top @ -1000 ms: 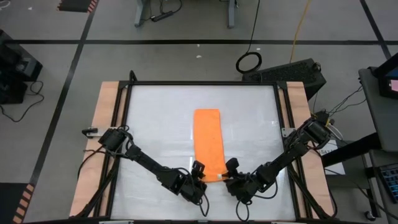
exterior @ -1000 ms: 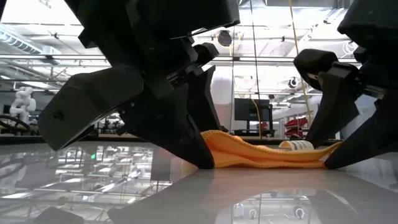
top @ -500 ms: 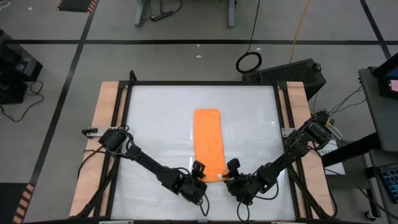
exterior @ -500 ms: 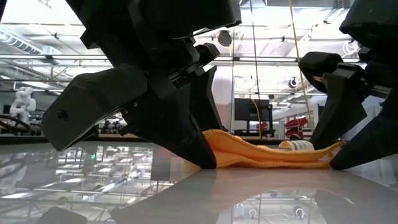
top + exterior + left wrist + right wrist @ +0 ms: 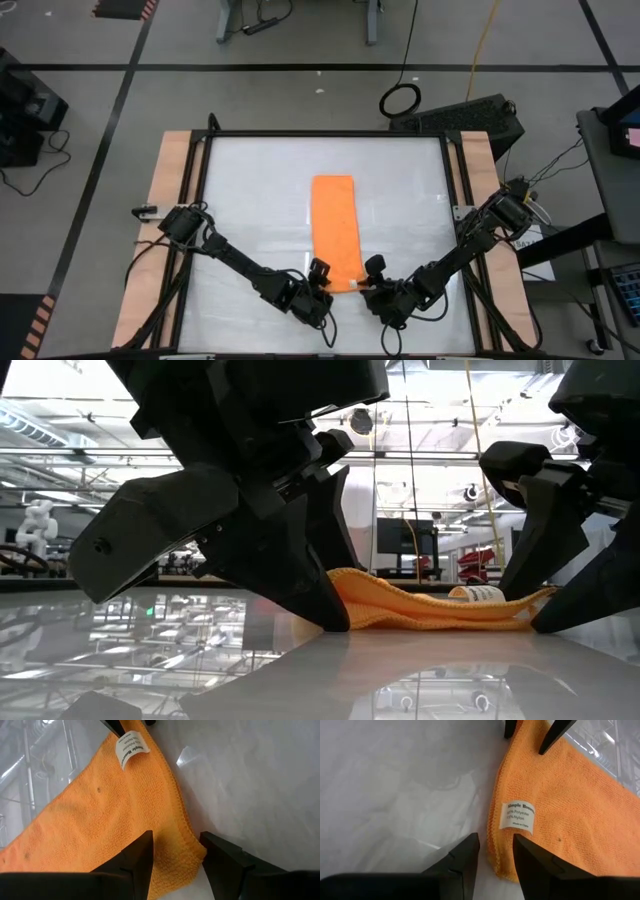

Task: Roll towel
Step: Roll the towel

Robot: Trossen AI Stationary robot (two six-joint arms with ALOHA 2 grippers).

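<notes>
Two dark hands meet at the near end of the towel (image 5: pixel 336 232), a plain bright orange cloth folded into a long narrow strip with stitched edges and a small white label (image 5: pixel 518 816) sewn near its near right corner. The strip lies flat on the glossy white desk (image 5: pixel 250 200), slightly right of the desk's middle, its long axis running from the near edge toward the far edge, with the near end between the two hands. The left hand (image 5: pixel 322 284) stands at the near left corner; in the left wrist view its two fingers (image 5: pixel 135 865) are partly spread with the corner's folded edge between them, not pinching the cloth. The right hand (image 5: pixel 368 282) stands at the near right corner, fingers (image 5: pixel 461 865) likewise partly spread and straddling the hem just beside the label. In the low view the near edge of the cloth is raised slightly off the desk between the hands. Compared with a second earlier, the towel's position and shape match, and neither hand has visibly moved.
</notes>
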